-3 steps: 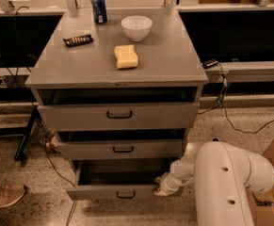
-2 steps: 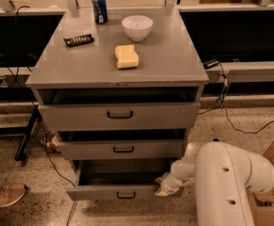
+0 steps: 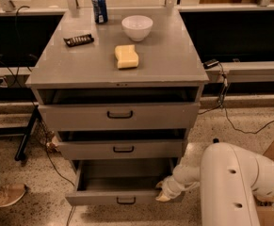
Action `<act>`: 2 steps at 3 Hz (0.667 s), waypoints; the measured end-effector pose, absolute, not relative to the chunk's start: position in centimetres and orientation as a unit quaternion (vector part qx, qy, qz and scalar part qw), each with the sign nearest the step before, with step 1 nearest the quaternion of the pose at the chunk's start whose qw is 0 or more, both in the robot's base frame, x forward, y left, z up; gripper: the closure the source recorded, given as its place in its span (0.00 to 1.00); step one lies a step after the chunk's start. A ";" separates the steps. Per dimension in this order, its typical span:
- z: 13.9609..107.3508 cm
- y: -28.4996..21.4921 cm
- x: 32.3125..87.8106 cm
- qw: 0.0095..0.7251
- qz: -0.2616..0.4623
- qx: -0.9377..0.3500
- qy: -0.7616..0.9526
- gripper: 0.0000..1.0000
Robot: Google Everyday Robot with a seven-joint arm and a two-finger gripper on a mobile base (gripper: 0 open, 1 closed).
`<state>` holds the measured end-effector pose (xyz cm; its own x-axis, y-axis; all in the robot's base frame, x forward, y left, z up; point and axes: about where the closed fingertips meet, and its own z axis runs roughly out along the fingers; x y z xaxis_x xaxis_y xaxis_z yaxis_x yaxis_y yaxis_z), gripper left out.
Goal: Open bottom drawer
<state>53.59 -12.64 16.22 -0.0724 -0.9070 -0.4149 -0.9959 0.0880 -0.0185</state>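
Note:
The bottom drawer is a grey metal drawer with the shortest front and a small black loop handle. It is pulled out, and its inside shows empty. My gripper sits at the right end of the drawer's front, at the end of my white arm. The mid-sized drawer and the widest top drawer above it stand slightly ajar.
The grey cabinet top holds a blue can, a white bowl, a yellow sponge and a dark snack bar. Cables lie on the speckled floor at right. A shoe is at lower left.

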 end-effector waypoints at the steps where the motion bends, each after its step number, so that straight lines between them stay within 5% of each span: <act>1: 16.3 -12.9 50.4 0.167 0.150 -0.642 0.733 1.00; 2: 16.3 -12.8 50.2 0.168 0.152 -0.640 0.734 1.00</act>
<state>50.15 -12.82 16.33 -0.1251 -0.8884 -0.4417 -0.9908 0.1354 0.0083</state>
